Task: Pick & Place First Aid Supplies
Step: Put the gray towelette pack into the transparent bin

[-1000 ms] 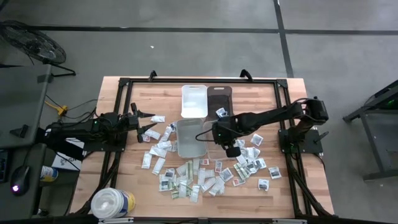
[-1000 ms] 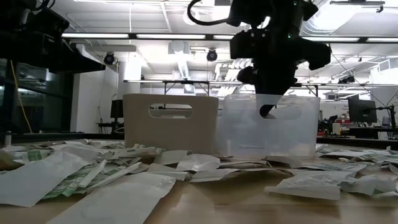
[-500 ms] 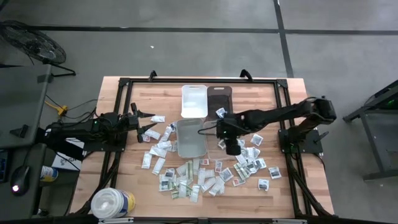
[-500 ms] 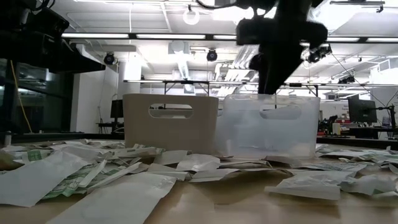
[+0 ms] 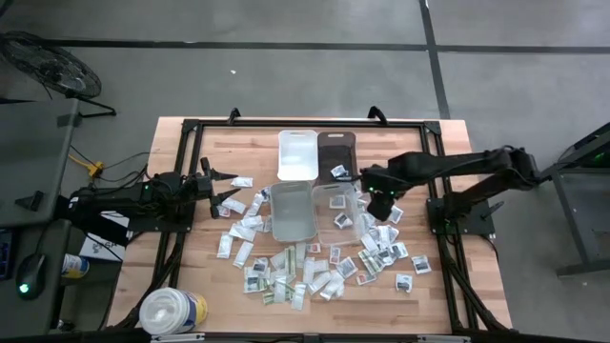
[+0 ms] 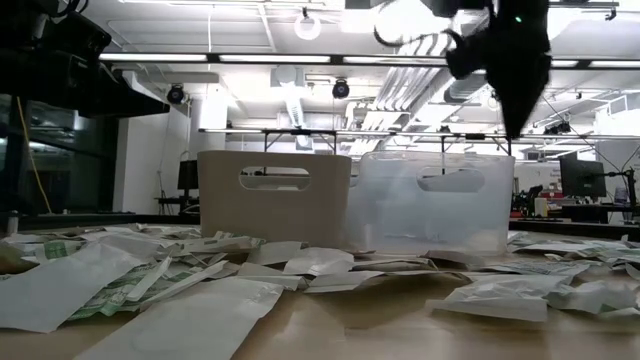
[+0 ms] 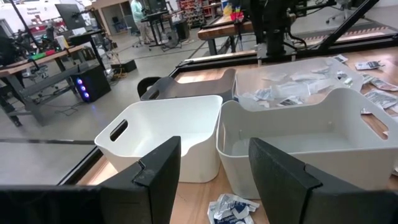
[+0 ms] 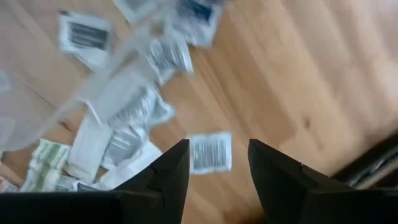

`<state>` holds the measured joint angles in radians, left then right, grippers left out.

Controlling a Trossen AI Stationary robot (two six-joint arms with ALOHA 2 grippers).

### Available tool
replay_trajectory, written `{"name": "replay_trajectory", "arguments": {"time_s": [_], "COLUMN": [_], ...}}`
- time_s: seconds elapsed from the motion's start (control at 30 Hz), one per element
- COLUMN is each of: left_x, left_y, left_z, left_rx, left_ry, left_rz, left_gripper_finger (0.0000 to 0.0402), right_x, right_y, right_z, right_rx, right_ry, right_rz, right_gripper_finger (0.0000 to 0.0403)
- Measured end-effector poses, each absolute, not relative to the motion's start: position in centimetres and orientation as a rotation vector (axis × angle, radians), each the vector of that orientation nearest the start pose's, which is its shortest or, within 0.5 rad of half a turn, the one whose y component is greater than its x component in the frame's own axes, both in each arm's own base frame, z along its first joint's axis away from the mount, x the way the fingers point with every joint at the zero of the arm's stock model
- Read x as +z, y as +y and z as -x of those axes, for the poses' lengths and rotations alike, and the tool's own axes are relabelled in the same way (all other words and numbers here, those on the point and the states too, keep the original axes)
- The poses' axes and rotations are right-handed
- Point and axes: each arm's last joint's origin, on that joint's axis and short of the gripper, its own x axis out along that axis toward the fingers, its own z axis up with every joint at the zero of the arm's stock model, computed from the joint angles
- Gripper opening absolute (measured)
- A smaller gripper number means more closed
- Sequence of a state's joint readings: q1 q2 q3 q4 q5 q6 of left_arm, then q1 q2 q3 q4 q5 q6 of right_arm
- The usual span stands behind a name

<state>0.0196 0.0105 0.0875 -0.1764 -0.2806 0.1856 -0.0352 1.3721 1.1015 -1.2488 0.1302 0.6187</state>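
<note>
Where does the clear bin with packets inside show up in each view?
High view: clear bin, centre of the table, right of the pale bin.
Low view: right of centre, again right of the pale bin.
Left wrist view: far right, behind the pale bin.
Right wrist view: cannot tell.
Shared landmark: the pale bin beside it.

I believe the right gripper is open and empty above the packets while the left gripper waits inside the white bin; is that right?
Not quite. The left gripper waits open outside the bins, over the table's left side, as the high view shows. The rest holds: the right gripper is open and empty above the packets.
</note>
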Motion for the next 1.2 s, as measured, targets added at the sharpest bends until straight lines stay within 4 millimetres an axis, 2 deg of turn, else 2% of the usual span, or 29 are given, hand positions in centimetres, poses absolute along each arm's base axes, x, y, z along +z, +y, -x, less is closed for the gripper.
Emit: {"name": "replay_trajectory", "arguments": {"time_s": [0.3,0.57,0.87,1.2], "left_x": [17.5,17.5,17.5,17.5], "left_y": [1.0,1.0,1.0,1.0], "left_z": [-9.1,-9.1,-9.1,-9.1], "left_rx": [0.29,0.29,0.29,0.29], "left_ry": [0.126,0.127,0.127,0.127], "left_rz": [-0.197,-0.197,-0.197,-0.197], "left_gripper_finger": [0.0189,0.0189,0.0189,0.0189], "right_x": [20.6,17.3,15.6,13.6], "right_y": [-1.4,-1.9,-2.2,-2.7], "right_z": [-19.1,-17.7,-17.0,-17.9], "right_rx": [-0.625,-0.506,-0.523,-0.544], "right_ry": [1.418,1.451,1.467,1.516], "right_rz": [-0.642,-0.538,-0.517,-0.542], "right_gripper_finger": [0.0155,0.0153,0.0153,0.015]}}
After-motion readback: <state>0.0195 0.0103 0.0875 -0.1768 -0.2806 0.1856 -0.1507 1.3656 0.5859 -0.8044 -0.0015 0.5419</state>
